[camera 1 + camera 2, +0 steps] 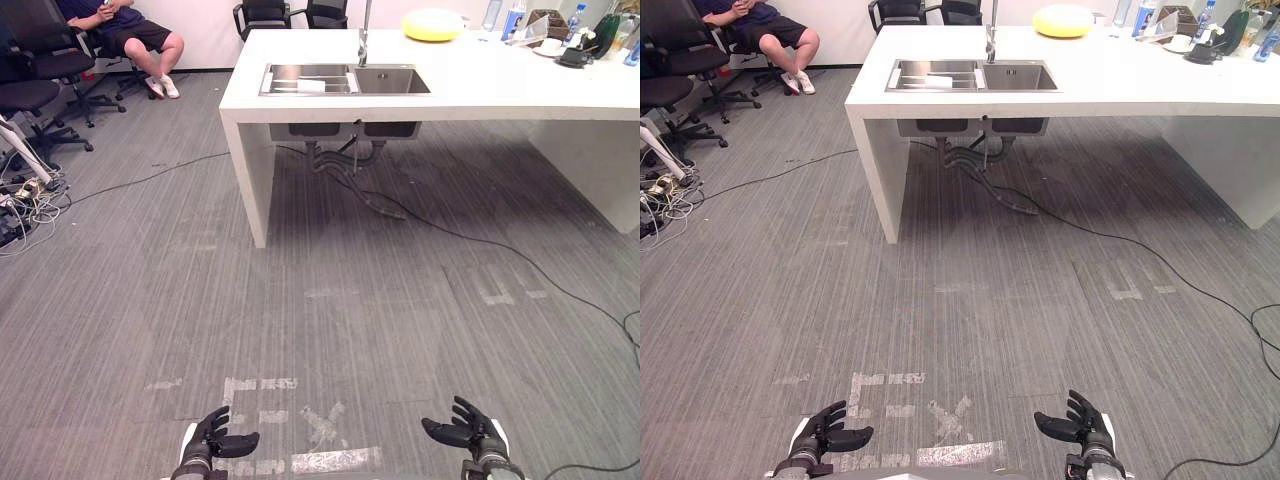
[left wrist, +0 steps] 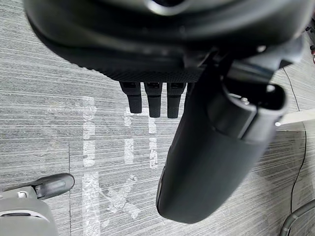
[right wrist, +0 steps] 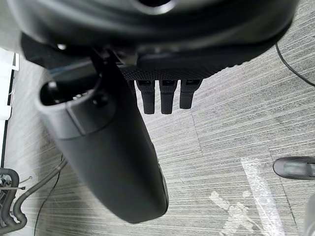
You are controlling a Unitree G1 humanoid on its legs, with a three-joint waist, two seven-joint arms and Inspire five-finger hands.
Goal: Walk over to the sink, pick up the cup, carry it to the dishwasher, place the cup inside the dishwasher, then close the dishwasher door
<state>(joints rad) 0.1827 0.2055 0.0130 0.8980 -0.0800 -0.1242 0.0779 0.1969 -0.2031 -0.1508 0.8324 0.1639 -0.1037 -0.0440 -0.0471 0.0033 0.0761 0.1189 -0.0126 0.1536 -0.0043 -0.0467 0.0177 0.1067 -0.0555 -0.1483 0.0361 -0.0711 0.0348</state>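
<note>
We see the left robot hand (image 1: 213, 435) and the right robot hand (image 1: 468, 432) low over the floor (image 1: 330, 300), fingers loosely spread, empty. The cup (image 1: 311, 86), as we judge the small white thing, lies in the sink (image 1: 392, 80) on the desk (image 1: 500, 85), well apart at 12 o'clock, slightly nearer the left side.

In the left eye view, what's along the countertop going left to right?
Left sink basin with the white cup in it → right sink basin → yellow round dish → clear bottle → blue bottle.
</note>
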